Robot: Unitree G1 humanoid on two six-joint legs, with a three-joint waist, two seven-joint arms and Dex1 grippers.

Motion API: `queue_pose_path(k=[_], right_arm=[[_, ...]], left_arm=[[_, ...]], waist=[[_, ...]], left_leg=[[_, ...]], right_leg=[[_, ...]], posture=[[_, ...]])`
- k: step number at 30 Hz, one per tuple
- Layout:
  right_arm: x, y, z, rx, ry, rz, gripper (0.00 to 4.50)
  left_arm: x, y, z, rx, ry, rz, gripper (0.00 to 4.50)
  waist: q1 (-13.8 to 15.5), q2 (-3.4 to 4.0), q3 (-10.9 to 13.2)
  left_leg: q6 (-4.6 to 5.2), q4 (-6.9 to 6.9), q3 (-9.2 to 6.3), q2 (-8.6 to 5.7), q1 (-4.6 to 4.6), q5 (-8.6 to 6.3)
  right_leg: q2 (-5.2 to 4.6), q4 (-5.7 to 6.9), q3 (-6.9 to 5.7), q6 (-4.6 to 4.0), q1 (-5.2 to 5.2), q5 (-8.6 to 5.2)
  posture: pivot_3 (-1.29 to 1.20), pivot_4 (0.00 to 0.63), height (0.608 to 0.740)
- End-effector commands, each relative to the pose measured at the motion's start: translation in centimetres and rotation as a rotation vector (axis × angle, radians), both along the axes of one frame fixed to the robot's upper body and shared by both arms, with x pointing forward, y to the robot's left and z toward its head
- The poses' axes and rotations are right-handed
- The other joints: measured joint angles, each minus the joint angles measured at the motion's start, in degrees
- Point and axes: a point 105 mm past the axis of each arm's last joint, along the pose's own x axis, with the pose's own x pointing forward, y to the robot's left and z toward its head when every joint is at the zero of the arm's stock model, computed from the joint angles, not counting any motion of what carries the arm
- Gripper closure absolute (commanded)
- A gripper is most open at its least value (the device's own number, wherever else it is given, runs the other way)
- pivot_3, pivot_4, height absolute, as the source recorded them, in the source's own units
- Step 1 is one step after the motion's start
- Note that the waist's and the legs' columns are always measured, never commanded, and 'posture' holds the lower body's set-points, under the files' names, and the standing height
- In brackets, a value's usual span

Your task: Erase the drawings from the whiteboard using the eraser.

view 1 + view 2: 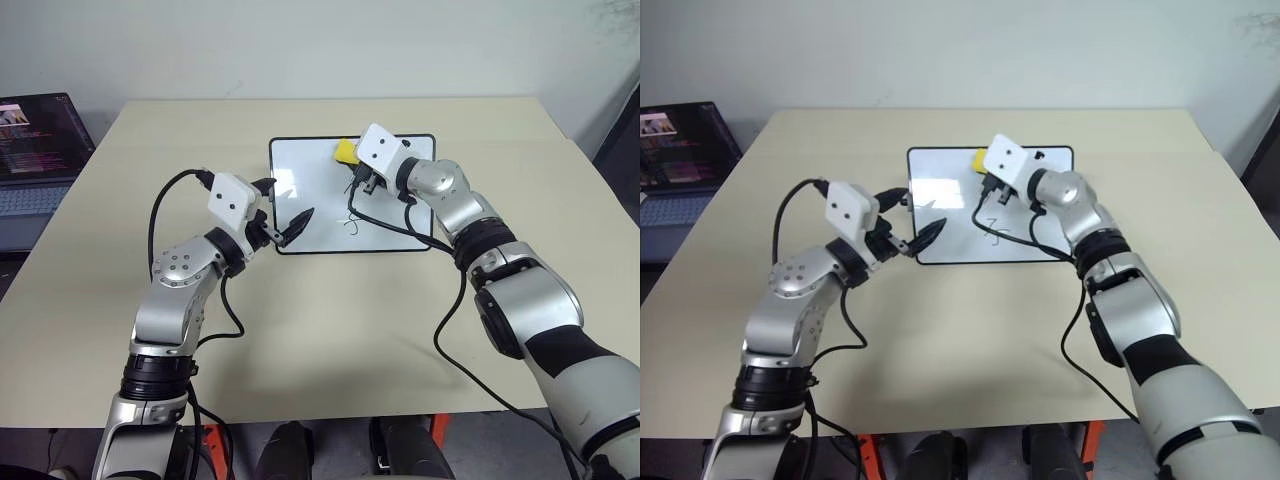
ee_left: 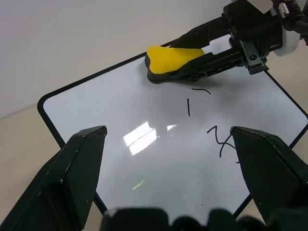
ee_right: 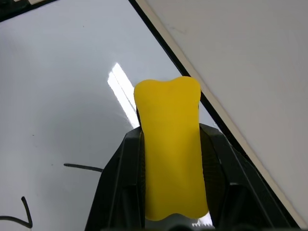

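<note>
Beige worktop (image 1: pixel 330 330) carries whiteboard (image 1: pixel 310 215); right gripper (image 3: pixel 168 192) jaws clamped on eraser (image 3: pixel 171 159) at board's far edge beside drawings (image 2: pixel 207 120); left gripper (image 2: pixel 166 159) jaws wide, empty, over board's near-left corner.

The right arm reaches forward and inward, elbow bent, its tool (image 3: pixel 171 159) pointing nearly level with both fingers clamped together. The left arm bends inward at the elbow; its tool (image 1: pixel 287 217) points forward and rightward, level, fingers spread apart.
</note>
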Motion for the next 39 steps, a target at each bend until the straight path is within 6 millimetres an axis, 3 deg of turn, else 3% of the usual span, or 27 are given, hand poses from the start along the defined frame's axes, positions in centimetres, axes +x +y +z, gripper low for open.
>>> queue_pose_path(k=[1,12,22,28,33,39], right_arm=[[0.1,-0.2,1.5,0.023,-0.042,-0.005,3.31],[0.3,-2.3,0.1,-0.006,-0.012,-0.038,3.31],[0.4,-6.5,-1.3,-0.045,0.023,-0.110,3.31],[0.3,-7.6,-1.2,-0.040,0.030,-0.121,3.31],[-0.2,-7.1,-0.1,0.004,0.023,-0.094,3.31],[-1.2,-4.5,2.1,0.090,0.012,-0.029,3.31]], left_arm=[[-0.5,-0.8,1.6,-0.002,-0.055,-0.037,0.00],[-0.6,-0.8,1.6,0.006,-0.050,-0.042,0.00],[-0.4,-0.9,1.7,0.007,-0.054,-0.045,0.00],[-0.4,-1.1,1.7,0.007,-0.054,-0.053,0.00],[-0.3,-1.2,1.7,0.009,-0.054,-0.059,0.00],[-0.3,-1.4,1.7,0.008,-0.056,-0.064,0.00]], waist=[[0.01,0.00,0.00],[0.13,0.00,0.00],[1.23,-0.01,-0.01],[1.53,-0.01,-0.01],[1.49,-0.01,-0.01],[1.46,-0.01,-0.01]], left_leg=[[0.00,0.00,0.00,0.00,0.00,0.00],[0.00,0.03,-0.02,0.00,0.01,0.00],[0.10,0.13,-0.11,-0.04,0.20,-0.05],[0.11,0.19,-0.14,-0.06,0.25,-0.05],[0.11,0.19,-0.14,-0.06,0.24,-0.05],[0.10,0.18,-0.15,-0.05,0.20,-0.05]], right_leg=[[0.00,0.00,-0.01,0.00,0.00,0.00],[0.00,0.01,-0.02,0.00,0.04,0.00],[-0.01,-0.01,-0.05,0.08,0.31,0.06],[-0.01,-0.02,-0.06,0.10,0.40,0.09],[-0.01,-0.04,-0.05,0.11,0.41,0.10],[-0.01,-0.06,-0.06,0.10,0.37,0.10]], posture=[[0.00,0.150,0.740],[0.00,0.150,0.740],[0.00,0.150,0.740],[0.00,0.150,0.740],[0.00,0.150,0.740],[0.00,0.150,0.740]])
